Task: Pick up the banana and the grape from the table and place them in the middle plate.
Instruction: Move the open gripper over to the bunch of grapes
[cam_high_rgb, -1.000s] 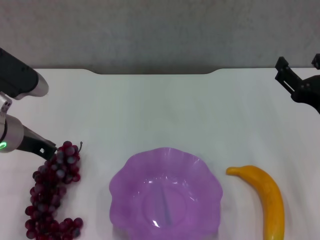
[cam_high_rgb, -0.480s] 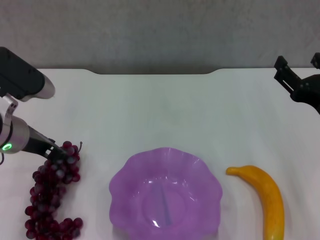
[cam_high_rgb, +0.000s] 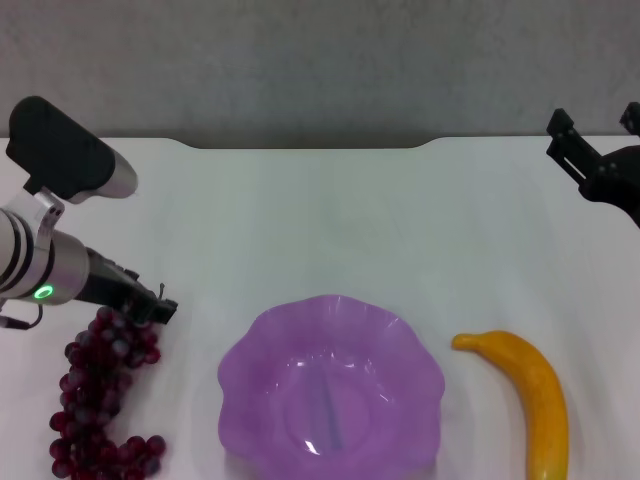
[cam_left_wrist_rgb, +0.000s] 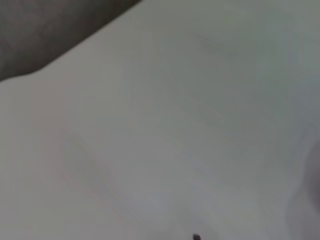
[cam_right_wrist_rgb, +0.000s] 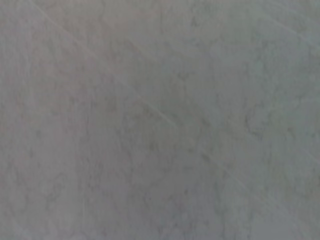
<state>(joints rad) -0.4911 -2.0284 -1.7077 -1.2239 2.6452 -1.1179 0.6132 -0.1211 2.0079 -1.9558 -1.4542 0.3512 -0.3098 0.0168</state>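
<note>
The grape (cam_high_rgb: 100, 390), a dark red-purple bunch, lies on the white table (cam_high_rgb: 320, 220) at the front left in the head view. My left gripper (cam_high_rgb: 152, 306) sits low at the bunch's top end, touching or just over its uppermost grapes. The middle plate (cam_high_rgb: 331, 388), translucent purple with a scalloped rim, stands empty at the front centre. To its right lies the banana (cam_high_rgb: 530, 390), yellow-orange and curved. My right gripper (cam_high_rgb: 596, 128) hovers open over the far right of the table, well away from the banana. The right wrist view shows only bare surface.
The table's far edge has a shallow notch (cam_high_rgb: 310, 146) with a grey wall behind it. The left wrist view shows the white table (cam_left_wrist_rgb: 190, 130) and a dark strip beyond its edge.
My left arm has swung to the right and its gripper has slid across the top of the grape bunch toward the plate. The right arm, banana and plate have stayed put.
</note>
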